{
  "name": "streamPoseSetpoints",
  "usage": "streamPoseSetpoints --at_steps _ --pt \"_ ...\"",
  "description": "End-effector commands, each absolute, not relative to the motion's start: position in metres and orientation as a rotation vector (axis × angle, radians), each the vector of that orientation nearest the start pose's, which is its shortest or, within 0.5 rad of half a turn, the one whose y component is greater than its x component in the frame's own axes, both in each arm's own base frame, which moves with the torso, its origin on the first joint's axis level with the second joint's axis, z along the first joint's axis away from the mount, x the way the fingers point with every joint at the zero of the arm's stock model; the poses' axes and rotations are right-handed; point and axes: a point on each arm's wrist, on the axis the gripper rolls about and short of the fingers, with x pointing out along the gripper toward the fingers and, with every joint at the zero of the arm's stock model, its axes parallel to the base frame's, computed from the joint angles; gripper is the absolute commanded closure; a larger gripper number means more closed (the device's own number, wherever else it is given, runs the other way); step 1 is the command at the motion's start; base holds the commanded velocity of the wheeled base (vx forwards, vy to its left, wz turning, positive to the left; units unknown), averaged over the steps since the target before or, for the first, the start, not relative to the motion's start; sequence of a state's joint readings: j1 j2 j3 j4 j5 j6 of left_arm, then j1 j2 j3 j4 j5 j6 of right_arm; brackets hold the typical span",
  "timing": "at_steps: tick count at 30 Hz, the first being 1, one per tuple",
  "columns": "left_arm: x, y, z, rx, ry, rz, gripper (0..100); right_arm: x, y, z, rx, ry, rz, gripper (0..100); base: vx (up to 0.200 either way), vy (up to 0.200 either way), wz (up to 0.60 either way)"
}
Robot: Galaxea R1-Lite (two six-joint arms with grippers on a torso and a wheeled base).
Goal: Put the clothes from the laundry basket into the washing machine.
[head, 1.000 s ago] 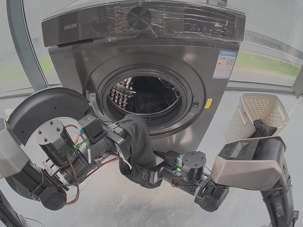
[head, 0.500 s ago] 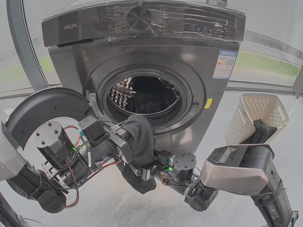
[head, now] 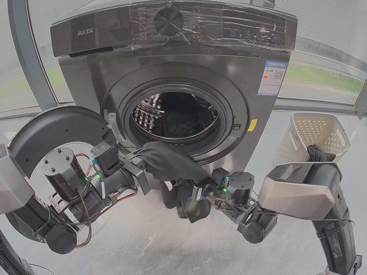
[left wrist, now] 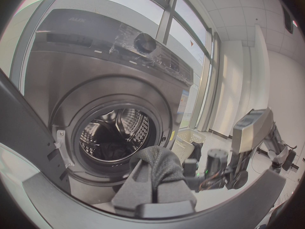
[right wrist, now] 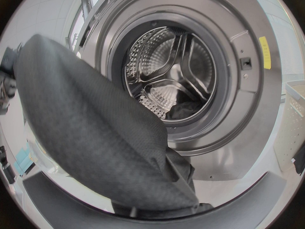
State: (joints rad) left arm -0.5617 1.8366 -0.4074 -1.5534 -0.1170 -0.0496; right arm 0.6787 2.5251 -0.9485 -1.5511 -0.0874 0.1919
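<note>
Left gripper [left wrist: 154, 182], right gripper [head: 193, 190] clamped on black garment [head: 168, 163], washing machine [head: 244, 81] behind, open door [head: 57, 130] left

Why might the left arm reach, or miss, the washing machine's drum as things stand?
Probably yes: the door is swung open, leaving the drum mouth free, though the right end effector also holds the garment.

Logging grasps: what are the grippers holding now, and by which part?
Both hold one dark garment: left gripper at its upper end, right gripper at the other, folds dangling below.
</note>
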Motion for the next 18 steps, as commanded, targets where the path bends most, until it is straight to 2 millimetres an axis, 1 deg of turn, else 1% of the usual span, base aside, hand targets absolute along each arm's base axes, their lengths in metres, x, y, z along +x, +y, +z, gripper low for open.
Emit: streamPoseSetpoints --at_steps 1,4,6,8,9,14,15,18 --pt "0.243 -0.142 0.121 -0.055 -0.037 -0.639 100 0.335 0.232 0.038 0.207 0.018 0.517 100 0.0 0.0 0.0" --pt "0.245 -0.141 0.106 -0.025 0.016 -0.63 100 0.335 0.227 0.052 0.216 -0.008 0.51 100 0.0 0.0 0.0" --pt "0.244 -0.141 0.097 -0.01 0.052 -0.633 100 0.334 0.226 0.057 0.222 -0.019 0.512 100 0.0 0.0 0.0" --pt "0.242 -0.14 0.094 0.0 0.069 -0.634 100 0.332 0.228 0.058 0.223 -0.02 0.516 100 0.0 0.0 0.0" --pt "0.237 -0.141 0.09 0.019 0.085 -0.65 100 0.329 0.229 0.058 0.221 -0.015 0.523 100 0.0 0.0 0.0" --pt "0.232 -0.139 0.086 0.049 0.101 -0.662 100 0.326 0.232 0.057 0.221 -0.007 0.534 100 0.0 0.0 0.0" --pt "0.232 -0.139 0.085 0.054 0.104 -0.662 0 0.327 0.232 0.057 0.221 -0.009 0.532 100 0.0 0.0 0.0" --pt "0.233 -0.137 0.085 0.051 0.108 -0.656 0 0.328 0.23 0.057 0.221 -0.01 0.525 100 0.0 0.0 0.0"
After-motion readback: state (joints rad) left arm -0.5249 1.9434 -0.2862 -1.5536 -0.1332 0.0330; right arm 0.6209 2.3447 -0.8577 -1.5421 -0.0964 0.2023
